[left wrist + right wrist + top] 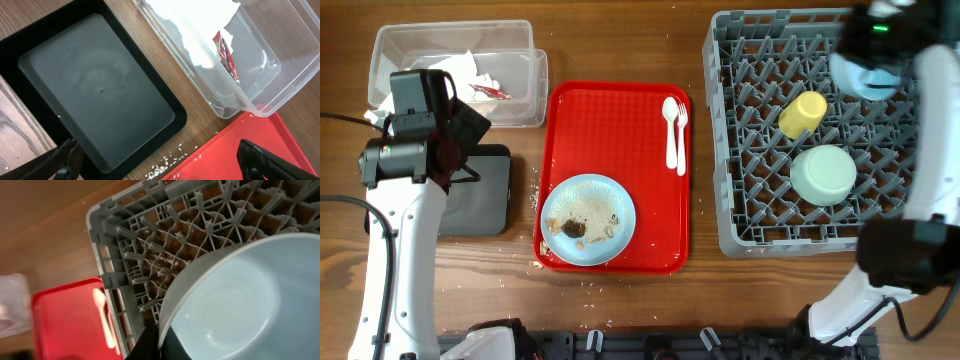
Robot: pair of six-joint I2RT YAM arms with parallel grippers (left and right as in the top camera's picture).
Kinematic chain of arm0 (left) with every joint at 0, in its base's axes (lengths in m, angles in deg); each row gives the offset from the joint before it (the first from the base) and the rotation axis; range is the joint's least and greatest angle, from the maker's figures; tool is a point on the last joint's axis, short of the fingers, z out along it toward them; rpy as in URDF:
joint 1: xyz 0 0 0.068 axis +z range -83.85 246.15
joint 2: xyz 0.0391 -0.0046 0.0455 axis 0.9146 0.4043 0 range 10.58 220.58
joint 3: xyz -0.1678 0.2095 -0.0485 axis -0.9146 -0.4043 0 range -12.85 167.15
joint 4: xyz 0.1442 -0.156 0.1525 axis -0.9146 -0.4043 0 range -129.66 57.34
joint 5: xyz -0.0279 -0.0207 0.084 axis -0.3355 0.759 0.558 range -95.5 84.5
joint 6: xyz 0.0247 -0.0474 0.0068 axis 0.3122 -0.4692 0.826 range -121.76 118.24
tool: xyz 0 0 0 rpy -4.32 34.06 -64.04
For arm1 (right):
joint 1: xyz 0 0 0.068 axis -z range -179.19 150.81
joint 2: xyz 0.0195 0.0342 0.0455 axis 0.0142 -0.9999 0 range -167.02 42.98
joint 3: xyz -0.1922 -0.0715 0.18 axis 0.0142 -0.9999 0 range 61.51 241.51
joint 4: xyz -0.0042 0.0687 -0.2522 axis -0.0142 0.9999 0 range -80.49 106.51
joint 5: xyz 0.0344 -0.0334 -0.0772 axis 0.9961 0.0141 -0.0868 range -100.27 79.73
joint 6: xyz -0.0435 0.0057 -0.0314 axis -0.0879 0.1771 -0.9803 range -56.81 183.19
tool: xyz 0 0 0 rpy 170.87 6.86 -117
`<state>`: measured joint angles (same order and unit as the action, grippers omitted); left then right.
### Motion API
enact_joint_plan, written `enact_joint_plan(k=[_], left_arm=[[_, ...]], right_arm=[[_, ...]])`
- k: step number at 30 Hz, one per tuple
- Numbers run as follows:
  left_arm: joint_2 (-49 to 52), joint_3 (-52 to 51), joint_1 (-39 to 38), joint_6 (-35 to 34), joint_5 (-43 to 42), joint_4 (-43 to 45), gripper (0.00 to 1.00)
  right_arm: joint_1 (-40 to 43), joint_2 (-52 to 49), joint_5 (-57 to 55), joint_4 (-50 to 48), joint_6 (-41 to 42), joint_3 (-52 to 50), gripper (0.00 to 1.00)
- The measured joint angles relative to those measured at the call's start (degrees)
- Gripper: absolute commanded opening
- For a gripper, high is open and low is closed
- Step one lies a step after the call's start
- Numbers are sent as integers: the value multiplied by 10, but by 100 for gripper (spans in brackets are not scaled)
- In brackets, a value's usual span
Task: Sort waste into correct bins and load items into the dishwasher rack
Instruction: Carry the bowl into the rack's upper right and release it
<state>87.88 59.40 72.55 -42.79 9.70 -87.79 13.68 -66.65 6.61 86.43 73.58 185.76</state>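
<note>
My right gripper (161, 331) is shut on the rim of the light blue bowl (235, 300), held tilted above the far corner of the grey dishwasher rack (107, 260). Overhead, the blue bowl hangs over the rack (730, 240), where a yellow cup (803, 113) and a mint-green bowl (823, 174) sit. The larger blue plate (588, 218), with rice and brown lumps on it, lies on the red tray (620, 120) beside a white spoon (671, 130). My left gripper (162, 161) is open and empty above the black tray (95, 85). The napkin (200, 25) and red wrapper (226, 55) lie in the clear tub (265, 75).
A white fork (681, 140) lies next to the spoon. Rice grains (167, 162) are scattered on the wood between the black tray and the red tray's corner (260, 135). More crumbs dot the table near the red tray's front left corner (535, 262).
</note>
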Motion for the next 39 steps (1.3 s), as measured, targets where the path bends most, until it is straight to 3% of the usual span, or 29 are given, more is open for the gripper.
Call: enact_joint_plan(k=[3, 6, 13, 16, 23, 28, 34, 36, 37, 38, 39], left_arm=[[0, 0, 0, 0, 0, 0, 100], [0, 0, 0, 0, 0, 0, 100], [0, 0, 0, 0, 0, 0, 100], [0, 0, 0, 0, 0, 0, 100], [0, 0, 0, 0, 0, 0, 100], [0, 0, 0, 0, 0, 0, 100], [0, 0, 0, 0, 0, 0, 100], [0, 0, 0, 0, 0, 0, 100], [0, 0, 0, 0, 0, 0, 100], [0, 0, 0, 0, 0, 0, 100], [0, 0, 0, 0, 0, 0, 100]], right_arm=[[113, -14, 172, -13, -78, -37, 4], [166, -41, 306, -34, -128, -77, 4], [183, -127, 535, -65, -165, -113, 4], [183, -160, 577, -80, -148, -113, 4], [205, -199, 553, -61, -100, -110, 5], [243, -199, 514, -18, -94, -110, 24], [260, -190, 415, 1, -80, -111, 40], [259, -157, 357, 2, -56, -114, 56], [259, -141, 338, 2, -52, -116, 71], [259, -119, 318, 3, -42, -117, 100], [259, -94, 299, 3, -31, -117, 100]])
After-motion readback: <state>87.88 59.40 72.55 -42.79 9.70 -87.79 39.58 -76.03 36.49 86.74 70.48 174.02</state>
